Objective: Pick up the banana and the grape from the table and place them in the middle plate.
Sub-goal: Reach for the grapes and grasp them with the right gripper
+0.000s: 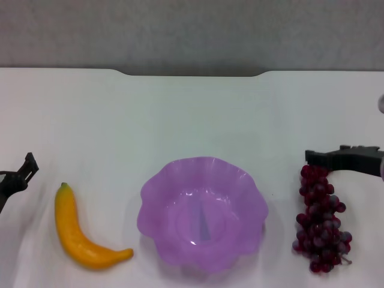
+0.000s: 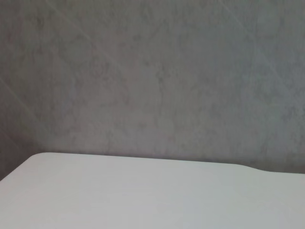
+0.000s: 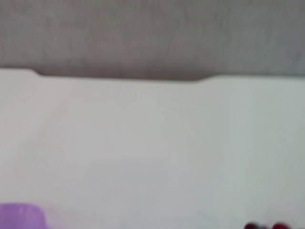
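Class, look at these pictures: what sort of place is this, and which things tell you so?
Probably a robot test bench, not a kitchen: a bare white table against a plain grey wall, with only a banana, grapes and an empty purple plate laid out between two grippers.

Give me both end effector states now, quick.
Left end effector: cannot be told; at the table's left edge, near the curved yellow banana.
Right end effector: cannot be told; above the dark red-purple grape bunch.

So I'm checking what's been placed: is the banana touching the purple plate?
Apart. The head view shows bare white table between the banana and the middle plate; its tip stops short of the scalloped rim.
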`<state>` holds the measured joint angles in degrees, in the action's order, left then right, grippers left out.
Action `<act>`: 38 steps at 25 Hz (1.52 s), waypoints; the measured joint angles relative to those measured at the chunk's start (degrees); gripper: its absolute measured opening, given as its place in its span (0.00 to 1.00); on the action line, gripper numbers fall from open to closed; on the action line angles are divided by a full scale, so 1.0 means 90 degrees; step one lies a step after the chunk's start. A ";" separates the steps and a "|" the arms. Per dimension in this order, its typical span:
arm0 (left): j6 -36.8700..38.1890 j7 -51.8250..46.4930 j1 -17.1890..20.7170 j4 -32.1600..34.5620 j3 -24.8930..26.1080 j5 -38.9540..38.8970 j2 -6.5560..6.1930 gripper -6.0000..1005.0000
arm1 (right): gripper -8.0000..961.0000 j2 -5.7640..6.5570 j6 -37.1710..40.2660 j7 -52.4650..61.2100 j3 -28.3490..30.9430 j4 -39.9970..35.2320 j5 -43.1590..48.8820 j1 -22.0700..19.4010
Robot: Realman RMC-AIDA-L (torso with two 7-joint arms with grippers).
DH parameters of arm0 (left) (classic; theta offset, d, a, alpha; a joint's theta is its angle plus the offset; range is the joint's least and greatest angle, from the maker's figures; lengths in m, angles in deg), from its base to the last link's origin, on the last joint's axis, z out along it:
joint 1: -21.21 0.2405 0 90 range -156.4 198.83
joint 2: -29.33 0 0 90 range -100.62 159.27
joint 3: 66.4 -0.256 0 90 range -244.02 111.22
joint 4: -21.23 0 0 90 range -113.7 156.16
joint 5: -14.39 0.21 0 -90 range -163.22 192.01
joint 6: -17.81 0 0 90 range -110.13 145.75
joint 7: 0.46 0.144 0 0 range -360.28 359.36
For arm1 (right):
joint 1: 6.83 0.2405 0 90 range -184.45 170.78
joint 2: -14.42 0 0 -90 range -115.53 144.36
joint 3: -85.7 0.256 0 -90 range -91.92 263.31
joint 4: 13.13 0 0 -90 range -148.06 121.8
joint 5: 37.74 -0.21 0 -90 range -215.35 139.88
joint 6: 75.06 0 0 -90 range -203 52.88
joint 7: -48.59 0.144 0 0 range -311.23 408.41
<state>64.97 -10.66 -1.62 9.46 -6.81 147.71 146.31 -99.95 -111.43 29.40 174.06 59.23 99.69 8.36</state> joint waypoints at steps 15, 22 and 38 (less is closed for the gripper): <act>-0.0001 0.0064 -0.0023 -0.0010 0.0000 0.0002 0.0000 0.90 | 0.91 0.0022 -0.2057 0.0399 0.0844 -0.0713 0.0068 0.0866; 0.0011 0.0078 -0.0028 -0.0060 -0.0001 0.0002 0.0011 0.90 | 0.91 0.0021 -0.1957 0.0253 0.0948 -0.1565 0.0071 0.1207; 0.0014 0.0078 -0.0031 -0.0074 0.0000 0.0002 0.0009 0.89 | 0.91 -0.0008 -0.1348 -0.0098 0.0752 -0.2677 0.0013 0.1708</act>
<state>65.10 -9.95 -1.90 8.80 -6.81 147.72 146.39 -100.02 -123.57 28.52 180.82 35.14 99.81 23.73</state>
